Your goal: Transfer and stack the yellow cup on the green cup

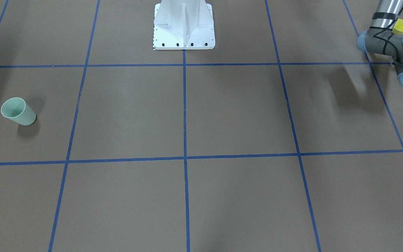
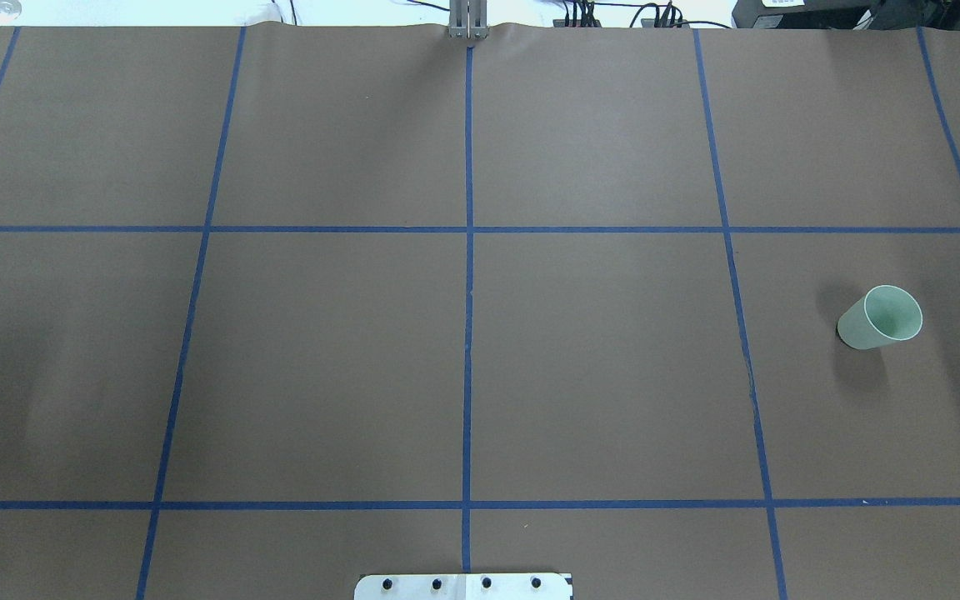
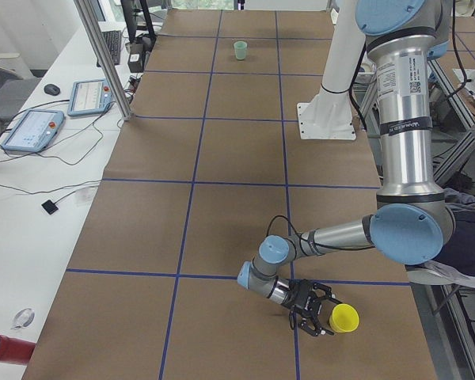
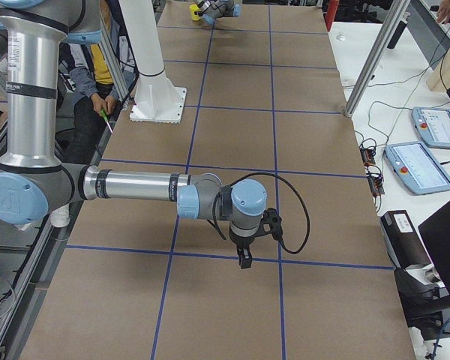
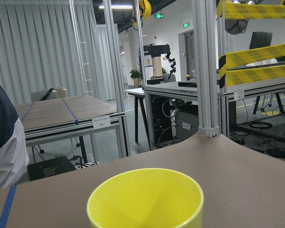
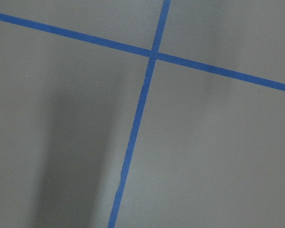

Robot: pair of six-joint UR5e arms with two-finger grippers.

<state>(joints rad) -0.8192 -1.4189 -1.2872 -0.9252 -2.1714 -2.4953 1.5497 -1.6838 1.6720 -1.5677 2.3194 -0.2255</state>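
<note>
Left gripper (image 3: 313, 321) sits by the yellow cup (image 3: 344, 318); it is wide open.

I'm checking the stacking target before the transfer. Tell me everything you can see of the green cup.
The green cup is a small, pale mint tumbler, plain and without a handle. It looks like smooth plastic and tapers from a wider rim to a narrower base. It stands upright with its mouth up and looks empty inside. It sits on the brown table cover on the robot's right side, inside one square of the blue tape lines and clear of them. Nothing but the cover touches it.
</note>
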